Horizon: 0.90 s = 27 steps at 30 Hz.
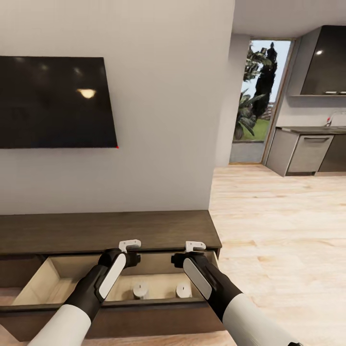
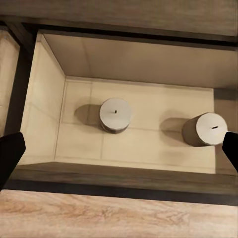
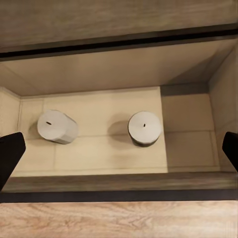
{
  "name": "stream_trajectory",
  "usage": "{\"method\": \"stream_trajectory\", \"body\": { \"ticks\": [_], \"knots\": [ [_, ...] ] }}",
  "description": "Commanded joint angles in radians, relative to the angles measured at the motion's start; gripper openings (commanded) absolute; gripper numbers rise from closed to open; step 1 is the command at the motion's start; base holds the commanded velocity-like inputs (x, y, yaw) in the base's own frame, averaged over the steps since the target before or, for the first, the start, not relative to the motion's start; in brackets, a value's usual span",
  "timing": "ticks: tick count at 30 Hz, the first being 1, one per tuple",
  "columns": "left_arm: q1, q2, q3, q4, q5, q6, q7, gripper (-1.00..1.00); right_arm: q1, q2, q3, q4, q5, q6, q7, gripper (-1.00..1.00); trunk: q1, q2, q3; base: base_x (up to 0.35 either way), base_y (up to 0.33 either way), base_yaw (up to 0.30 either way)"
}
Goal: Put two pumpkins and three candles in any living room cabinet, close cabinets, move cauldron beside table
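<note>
Two candles (image 1: pixel 141 290) (image 1: pixel 183 290) recorded upright on the pale floor of an open drawer (image 1: pixel 53 278) in the cabinet (image 1: pixel 105 230), low centre of the head view; apart from each other, neither touching a drawer wall. Same pair noted in the left wrist view, one near centre (image 2: pixel 115 114), the other toward the right edge (image 2: pixel 208 129), each with a small dark wick mark on top. Repeated in the right wrist view: one at centre (image 3: pixel 144 127), one left of centre (image 3: pixel 56 126).

Left gripper (image 1: pixel 129 246) logged above the drawer, lower centre-left of the head view, fingers spread wide and empty; dark fingertips (image 2: pixel 10 153) seen at both side edges of its wrist view. Right gripper (image 1: pixel 195 247) logged beside it, lower centre-right, likewise spread wide with nothing between the fingers (image 3: pixel 11 151).

Also listed: black television (image 1: pixel 55 102) on the white wall, upper left; light wood floor (image 1: pixel 278 226) at right; grey kitchen units (image 1: pixel 307 154) and a glazed door (image 1: pixel 262 96) with greenery, upper right.
</note>
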Motion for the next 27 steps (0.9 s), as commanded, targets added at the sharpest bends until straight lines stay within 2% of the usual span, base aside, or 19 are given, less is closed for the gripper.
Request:
{"method": "stream_trajectory", "body": {
  "ticks": [1,5,8,10,12,14,16,19,22,27],
  "knots": [
    [-0.001,0.001,-0.002,-0.001,0.01,0.002,0.01,1.0,-0.001,-0.001,0.003,-0.001,-0.009,0.001,-0.009,1.0,-0.004,0.007,0.002,0.0,0.0,0.0],
    [-0.001,0.013,0.005,0.005,0.012,0.002,0.01,1.0,-0.001,0.0,0.003,-0.001,-0.008,0.001,-0.011,1.0,-0.019,0.035,0.015,0.0,0.0,0.0],
    [-0.001,0.026,0.042,0.029,0.016,0.001,0.008,1.0,-0.002,0.001,0.002,-0.005,-0.008,0.01,-0.014,1.0,-0.031,0.056,0.024,0.0,0.0,0.0],
    [-0.001,0.03,0.059,0.062,0.015,0.0,0.005,1.0,-0.002,0.001,0.0,-0.023,-0.007,0.044,-0.015,1.0,-0.039,0.07,0.03,0.0,0.0,0.0],
    [-0.001,0.04,0.074,0.123,0.013,-0.003,0.002,1.0,-0.002,-0.004,-0.006,-0.061,-0.006,0.11,-0.016,1.0,-0.046,0.084,0.037,0.0,0.0,0.0],
    [-0.001,0.047,0.077,0.162,0.012,-0.008,0.0,1.0,-0.002,-0.022,-0.028,-0.083,-0.007,0.137,-0.016,1.0,-0.054,0.098,0.043,0.0,0.0,0.0],
    [-0.001,0.053,0.08,0.211,0.011,-0.014,0.0,1.0,-0.001,-0.052,-0.083,-0.103,-0.007,0.161,-0.016,1.0,-0.062,0.112,0.049,0.0,0.0,0.0],
    [0.0,0.058,0.082,0.244,0.011,-0.019,-0.001,1.0,0.001,-0.072,-0.138,-0.113,-0.006,0.168,-0.011,1.0,-0.065,0.119,0.052,0.0,0.0,0.0],
    [0.005,0.058,0.08,0.252,0.012,-0.048,-0.001,1.0,0.004,-0.077,-0.154,-0.118,-0.004,0.175,-0.009,1.0,-0.065,0.119,0.052,0.0,0.0,0.0],
    [0.008,0.055,0.078,0.255,0.014,-0.106,0.0,1.0,0.005,-0.079,-0.159,-0.122,-0.005,0.177,-0.009,1.0,-0.065,0.119,0.052,0.0,0.0,0.0]
  ]
}}
